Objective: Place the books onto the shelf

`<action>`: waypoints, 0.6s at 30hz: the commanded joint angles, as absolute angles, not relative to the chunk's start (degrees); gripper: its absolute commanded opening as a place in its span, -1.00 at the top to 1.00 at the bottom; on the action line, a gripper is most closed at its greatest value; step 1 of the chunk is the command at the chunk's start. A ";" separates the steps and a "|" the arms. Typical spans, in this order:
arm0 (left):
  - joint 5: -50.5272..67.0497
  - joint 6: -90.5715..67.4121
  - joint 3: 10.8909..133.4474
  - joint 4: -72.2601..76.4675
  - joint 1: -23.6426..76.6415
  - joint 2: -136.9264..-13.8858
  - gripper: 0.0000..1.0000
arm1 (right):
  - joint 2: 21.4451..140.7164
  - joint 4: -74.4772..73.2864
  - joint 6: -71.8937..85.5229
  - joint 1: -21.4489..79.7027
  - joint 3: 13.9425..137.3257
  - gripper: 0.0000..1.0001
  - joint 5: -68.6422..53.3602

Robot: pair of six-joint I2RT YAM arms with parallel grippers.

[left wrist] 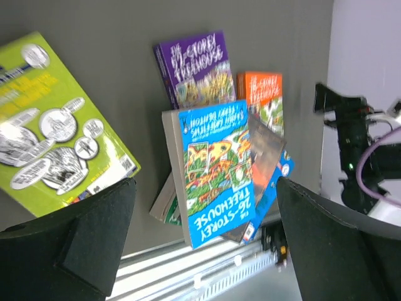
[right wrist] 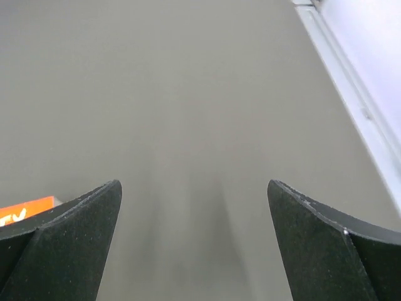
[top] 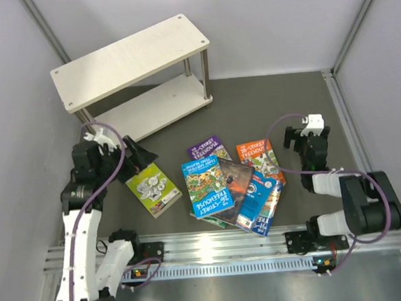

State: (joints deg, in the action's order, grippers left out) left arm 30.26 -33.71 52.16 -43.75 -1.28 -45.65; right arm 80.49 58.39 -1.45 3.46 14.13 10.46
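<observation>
The books lie flat on the grey table. A lime-green one [top: 153, 189] sits apart at the left, and an overlapping pile at the centre has a blue Treehouse book [top: 206, 186] on top, with purple [top: 209, 150], orange [top: 260, 160], dark [top: 235, 179] and bright blue [top: 259, 203] covers around it. The shelf [top: 132, 59] stands at the back left, both boards bare. My left gripper [top: 143, 158] hovers open just behind the lime-green book [left wrist: 50, 125], looking at the blue book [left wrist: 216, 169]. My right gripper [top: 304, 135] is open over bare table, right of the orange book [right wrist: 25, 210].
Grey walls close in on the left, back and right. A metal rail [top: 228, 248] runs along the near edge, by the arm bases. A wall rail [right wrist: 351, 100] runs along the table's right edge. The right arm [left wrist: 357, 150] shows beyond the pile in the left wrist view.
</observation>
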 commanded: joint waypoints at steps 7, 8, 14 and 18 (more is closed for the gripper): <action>12.16 -36.03 70.76 -58.44 -1.23 -41.94 -0.98 | 60.74 4.08 9.10 15.73 58.07 -0.99 11.96; 5.86 -38.56 69.01 -60.10 -1.23 -40.53 -0.98 | 59.69 0.48 15.58 15.73 59.40 -1.00 13.61; 17.84 -50.45 45.20 -61.73 -1.23 -35.50 -0.98 | 57.84 -19.40 44.53 11.25 52.40 -0.99 -7.28; 18.38 -47.65 43.41 -65.65 -1.14 -40.69 -0.98 | 53.62 -26.50 45.53 11.25 44.14 -0.99 -10.91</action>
